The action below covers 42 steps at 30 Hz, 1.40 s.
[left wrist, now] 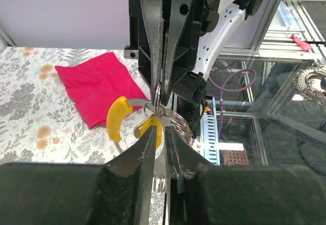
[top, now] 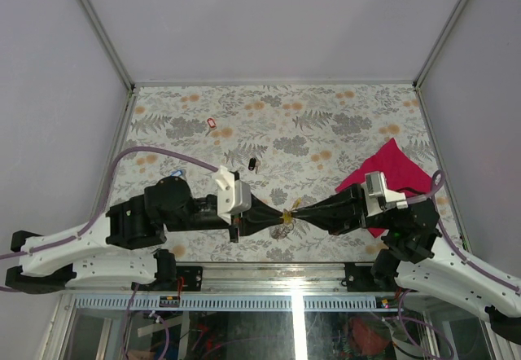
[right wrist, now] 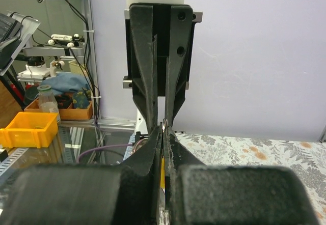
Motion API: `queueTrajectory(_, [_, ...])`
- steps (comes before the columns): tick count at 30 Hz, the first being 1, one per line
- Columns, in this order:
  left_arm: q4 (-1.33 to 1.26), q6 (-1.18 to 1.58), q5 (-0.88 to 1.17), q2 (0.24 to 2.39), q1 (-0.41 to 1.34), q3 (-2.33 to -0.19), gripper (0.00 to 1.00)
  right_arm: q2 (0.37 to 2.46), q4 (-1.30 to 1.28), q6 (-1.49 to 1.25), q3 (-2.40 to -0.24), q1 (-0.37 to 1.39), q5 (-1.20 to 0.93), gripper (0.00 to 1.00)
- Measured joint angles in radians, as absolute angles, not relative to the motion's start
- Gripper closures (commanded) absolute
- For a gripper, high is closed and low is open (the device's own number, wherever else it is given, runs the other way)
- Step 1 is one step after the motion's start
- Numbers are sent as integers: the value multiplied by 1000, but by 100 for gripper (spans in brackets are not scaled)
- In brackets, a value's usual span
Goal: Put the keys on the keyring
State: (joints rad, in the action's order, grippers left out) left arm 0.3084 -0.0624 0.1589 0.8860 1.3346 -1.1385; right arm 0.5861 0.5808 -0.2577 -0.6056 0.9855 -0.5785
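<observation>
The keyring [left wrist: 175, 117] looks thin, light, stiff and slippery, held over the counter [top: 326, 132] by the right hand [left wrist: 162, 99] pinching its wire, a good spot; I cannot tell if the left hand [left wrist: 160, 132] holds it.

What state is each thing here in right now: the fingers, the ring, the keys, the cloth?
right fingers: shut on the keyring.
left fingers: nearly closed at the ring; grip unclear.
keyring: held up in the air, yellow piece attached.
red key: loose on the table, not on the ring.
black key: loose on the table, not on the ring.
magenta cloth: lying on the table, untouched.
</observation>
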Motion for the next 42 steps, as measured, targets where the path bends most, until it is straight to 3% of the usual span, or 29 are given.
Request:
queueTrajectory(7, [239,-50,149,817,1335,-1101,80,585,577,-258,-606,986,-603,100])
queueTrajectory(33, [173,-39,204,884,1335,-1097,75,596,597,-289,-619,986,-669,100])
queueTrajectory(42, [178,-39,221,907,1335,-1097,80,595,604,-292,-620,986,-672,100])
